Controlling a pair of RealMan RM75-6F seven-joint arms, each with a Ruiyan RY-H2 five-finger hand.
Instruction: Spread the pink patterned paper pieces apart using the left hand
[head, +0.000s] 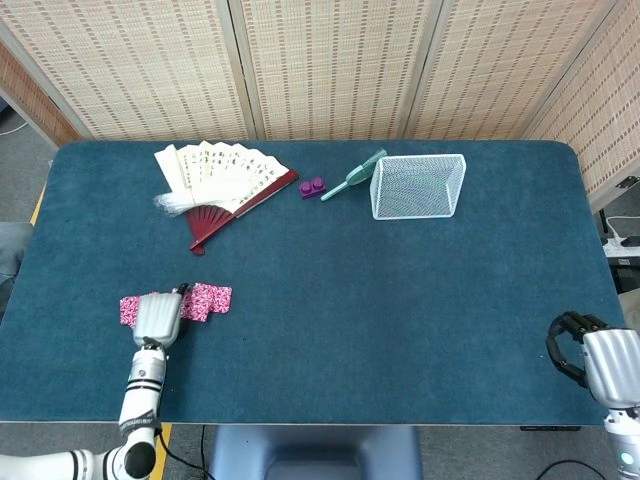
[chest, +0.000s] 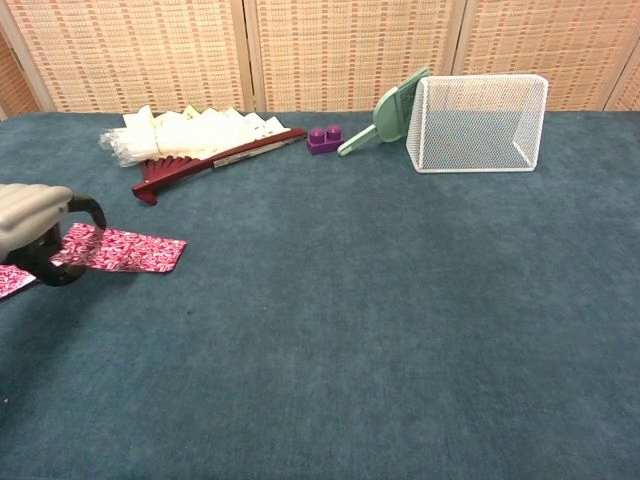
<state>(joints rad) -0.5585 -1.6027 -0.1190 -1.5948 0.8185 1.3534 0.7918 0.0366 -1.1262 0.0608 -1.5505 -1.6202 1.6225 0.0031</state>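
Observation:
Two pink patterned paper pieces lie at the table's front left. The right piece (head: 208, 299) (chest: 128, 250) lies flat and mostly uncovered. Only an end of the left piece (head: 128, 309) (chest: 10, 281) shows beside my left hand (head: 158, 317) (chest: 34, 228). That hand sits palm down over the place where the two pieces meet. Its dark fingers (chest: 50, 268) curl down onto the near end of the right piece, which looks slightly lifted. Whether anything is pinched is hidden under the hand. My right hand (head: 592, 354) hangs off the table's front right corner, fingers curled in and holding nothing.
An open folding fan (head: 222, 178) lies at the back left. A purple block (head: 312, 187), a green scoop (head: 353, 176) and a white wire basket (head: 418, 185) on its side sit at the back centre. Blue felt covers the table (head: 400, 300).

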